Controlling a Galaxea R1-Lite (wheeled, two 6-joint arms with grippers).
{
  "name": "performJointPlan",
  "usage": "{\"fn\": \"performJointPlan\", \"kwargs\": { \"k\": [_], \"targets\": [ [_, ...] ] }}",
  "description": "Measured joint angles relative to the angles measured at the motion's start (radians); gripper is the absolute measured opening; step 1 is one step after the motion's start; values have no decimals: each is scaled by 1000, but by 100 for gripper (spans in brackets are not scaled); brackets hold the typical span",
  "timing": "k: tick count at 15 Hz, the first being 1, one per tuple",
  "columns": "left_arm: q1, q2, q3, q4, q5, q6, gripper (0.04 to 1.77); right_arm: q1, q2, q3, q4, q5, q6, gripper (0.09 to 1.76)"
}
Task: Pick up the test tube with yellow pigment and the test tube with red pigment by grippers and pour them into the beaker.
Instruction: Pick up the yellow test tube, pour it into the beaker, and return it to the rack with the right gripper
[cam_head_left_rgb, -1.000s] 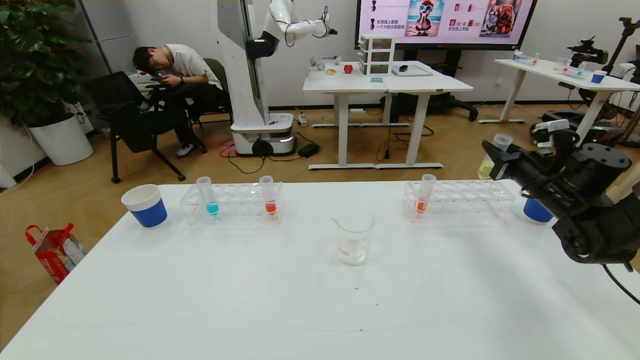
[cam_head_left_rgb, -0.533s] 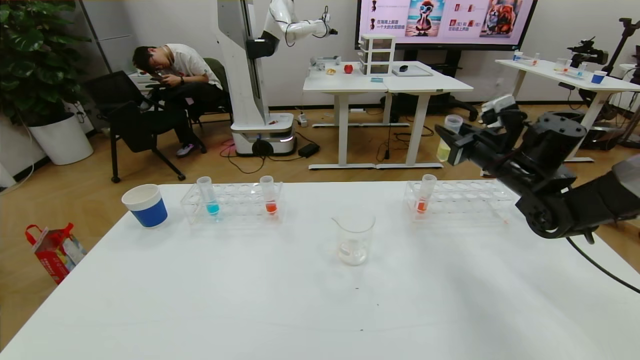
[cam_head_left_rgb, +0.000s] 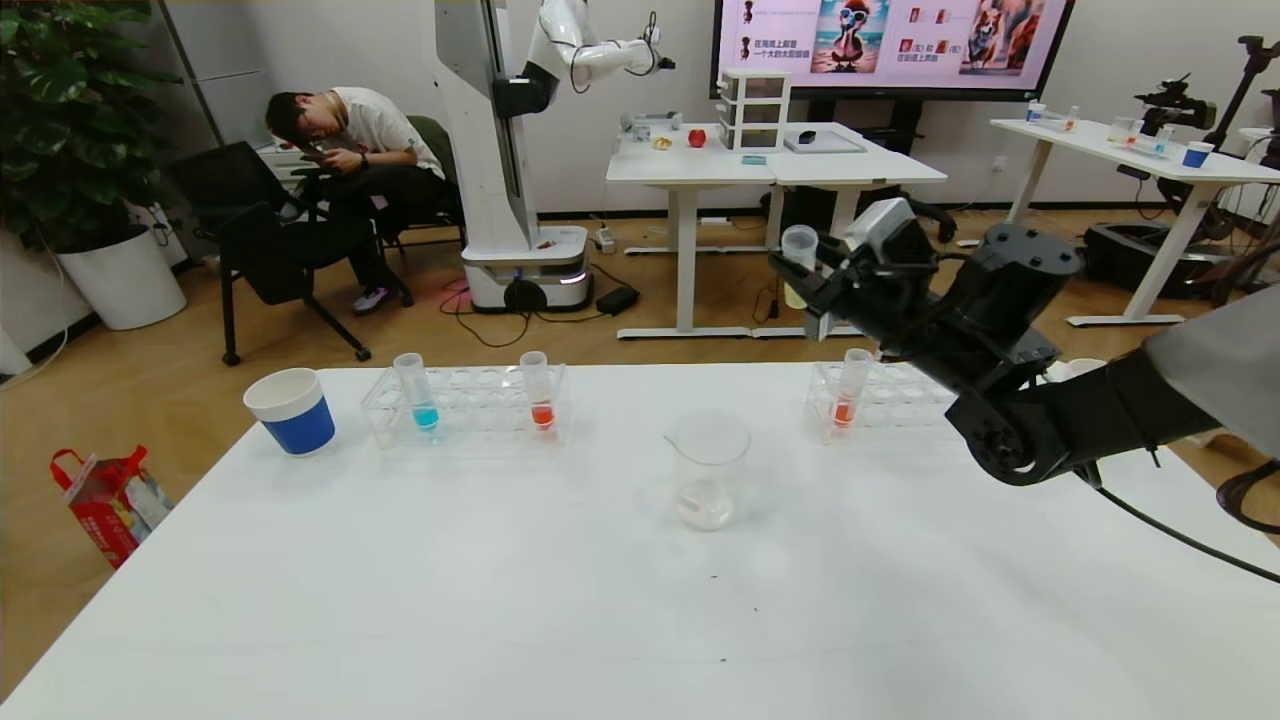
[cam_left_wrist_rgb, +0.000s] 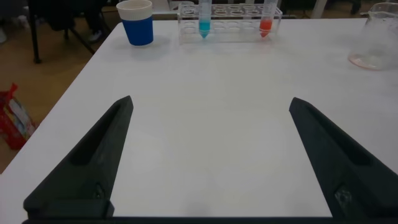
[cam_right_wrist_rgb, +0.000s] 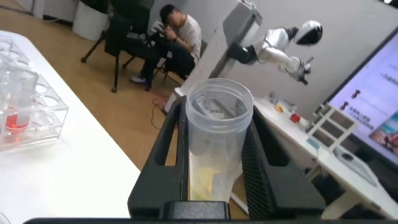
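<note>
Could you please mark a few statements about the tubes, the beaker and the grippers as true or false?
1. The right gripper holds the yellow tube. True.
2. The left gripper is shut. False: it is open, holding nothing.
3. The beaker stands between the two racks. True.
4. The cyan tube is in the right rack. False: it is in the left rack.
5. The yellow tube is pouring. False: it is upright, apart from the beaker.
</note>
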Motion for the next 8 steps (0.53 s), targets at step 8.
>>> {"fn": "performJointPlan", "kwargs": {
  "k": [8],
  "targets": [
    [0, 0, 0, 0, 0, 0, 175, 20, 76, -5, -19, 237, -362, 50]
  ]
}}
